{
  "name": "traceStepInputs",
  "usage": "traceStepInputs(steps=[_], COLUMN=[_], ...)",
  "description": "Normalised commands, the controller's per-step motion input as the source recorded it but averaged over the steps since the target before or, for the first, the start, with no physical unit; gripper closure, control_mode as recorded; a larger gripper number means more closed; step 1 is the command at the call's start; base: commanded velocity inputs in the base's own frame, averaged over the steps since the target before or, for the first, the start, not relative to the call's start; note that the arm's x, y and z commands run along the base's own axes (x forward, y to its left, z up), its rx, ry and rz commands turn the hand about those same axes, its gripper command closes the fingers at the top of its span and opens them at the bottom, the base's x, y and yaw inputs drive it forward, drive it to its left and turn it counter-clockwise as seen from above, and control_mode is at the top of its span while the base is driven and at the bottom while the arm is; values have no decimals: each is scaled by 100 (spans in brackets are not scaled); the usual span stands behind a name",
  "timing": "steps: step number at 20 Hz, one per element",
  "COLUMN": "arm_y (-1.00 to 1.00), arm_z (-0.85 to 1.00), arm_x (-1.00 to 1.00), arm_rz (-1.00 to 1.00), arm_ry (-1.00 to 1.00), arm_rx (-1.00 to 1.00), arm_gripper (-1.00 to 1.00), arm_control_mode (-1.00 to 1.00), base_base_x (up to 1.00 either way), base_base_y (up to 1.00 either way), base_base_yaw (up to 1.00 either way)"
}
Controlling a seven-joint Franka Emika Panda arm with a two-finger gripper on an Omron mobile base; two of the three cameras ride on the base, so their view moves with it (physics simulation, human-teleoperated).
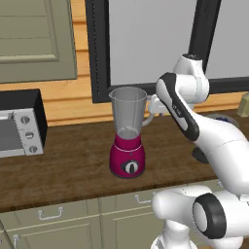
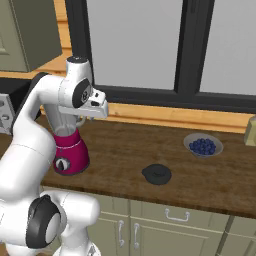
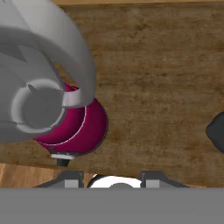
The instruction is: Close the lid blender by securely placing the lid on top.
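- One blender (image 1: 128, 133) stands on the wooden counter (image 1: 68, 155), jar mouth uncovered.
- lid (image 2: 157, 174) lies flat on the counter, well apart to the blender's right, near the berry bowl (image 2: 203, 145).
- gripper (image 3: 111, 178) hangs above, beside the jar; tips apart, nothing held.
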Motion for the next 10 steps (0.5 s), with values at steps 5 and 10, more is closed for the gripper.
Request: traceStepInputs(steps=[5, 10], arm_y=[-15, -42], arm_z=[-1, -20], arm_x=[-16, -26], arm_rz=[-2, -6], arm_ry=[-3, 0], arm_rx=[3, 1], arm_gripper=[-100, -100], arm_control_mode=[-100, -100], base_base_x=[0, 0], base_base_y=[0, 0], base_base_yaw=[0, 0])
